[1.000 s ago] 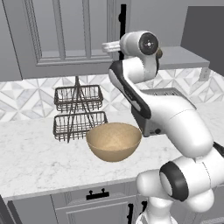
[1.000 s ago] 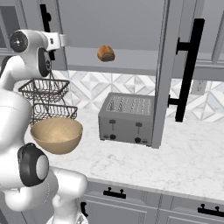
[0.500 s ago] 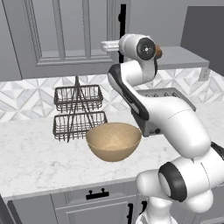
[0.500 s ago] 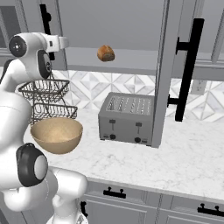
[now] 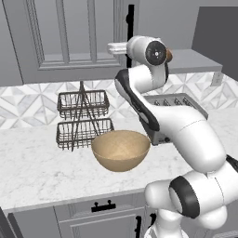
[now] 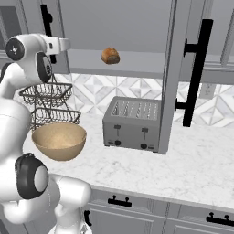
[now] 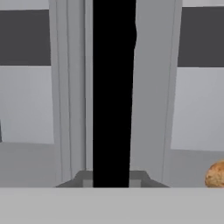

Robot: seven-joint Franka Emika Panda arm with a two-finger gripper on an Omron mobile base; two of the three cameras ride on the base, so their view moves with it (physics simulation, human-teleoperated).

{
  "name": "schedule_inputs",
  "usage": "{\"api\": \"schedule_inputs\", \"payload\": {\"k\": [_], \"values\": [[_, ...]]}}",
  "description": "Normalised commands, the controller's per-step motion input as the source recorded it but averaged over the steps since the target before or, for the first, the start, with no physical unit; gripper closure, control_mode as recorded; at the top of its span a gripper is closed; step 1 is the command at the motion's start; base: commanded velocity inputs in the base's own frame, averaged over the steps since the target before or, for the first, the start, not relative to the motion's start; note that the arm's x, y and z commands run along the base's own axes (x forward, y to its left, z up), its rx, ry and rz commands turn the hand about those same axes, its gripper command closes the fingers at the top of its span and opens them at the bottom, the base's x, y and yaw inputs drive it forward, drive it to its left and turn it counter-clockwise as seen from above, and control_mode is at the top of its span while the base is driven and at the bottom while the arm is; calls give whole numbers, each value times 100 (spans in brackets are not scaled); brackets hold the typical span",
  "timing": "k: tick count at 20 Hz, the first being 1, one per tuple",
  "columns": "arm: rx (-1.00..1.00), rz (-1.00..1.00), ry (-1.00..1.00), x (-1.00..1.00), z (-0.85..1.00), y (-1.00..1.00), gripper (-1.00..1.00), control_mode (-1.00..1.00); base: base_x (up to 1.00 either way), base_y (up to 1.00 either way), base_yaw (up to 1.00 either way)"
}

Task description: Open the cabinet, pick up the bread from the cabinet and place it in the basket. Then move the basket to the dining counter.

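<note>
The cabinet's left door [image 5: 69, 37] is closed, and my gripper [image 7: 111, 179] is shut on its long black bar handle [image 7: 111, 87], which runs straight up the middle of the hand view. From the base views my hand [image 5: 117, 48] sits right at that handle [image 6: 45, 18]. The right door [image 6: 183, 68] stands swung open. The bread [image 6: 110, 55], a small golden-brown bun, rests on the grey inner shelf and peeks in low right in the hand view [image 7: 215, 174]. The tan basket [image 5: 121, 149] sits on the worktop below. The dining counter is out of view.
A dark wire two-tier rack [image 5: 83, 121] stands just behind the basket. A grey toaster [image 6: 132, 123] sits under the open shelf, beside the open door's edge. The marble worktop [image 6: 196, 169] has grey drawers [image 5: 104, 216] beneath it.
The jaws have closed on the left door's handle. The hand edged slightly down and to the left; bread and basket have not moved.
</note>
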Motion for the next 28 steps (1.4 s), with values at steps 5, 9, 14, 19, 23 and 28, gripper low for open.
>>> {"api": "schedule_inputs", "payload": {"k": [5, 9, 14, 19, 23, 28], "values": [[0, 0, 6, -100, 36, 57, 100, -100, 0, 0, 0], [0, 0, 17, -100, 23, 66, 100, -100, 0, 0, 0], [1, 0, 28, -100, 8, 84, 100, -100, 0, 0, 0], [0, -2, 14, -100, -17, 99, 100, -100, 0, 0, 0], [0, -6, 15, -100, -26, 100, 100, -100, 0, 0, 0], [12, -2, 7, -100, -12, 45, -100, -100, 0, 0, 0]]}}
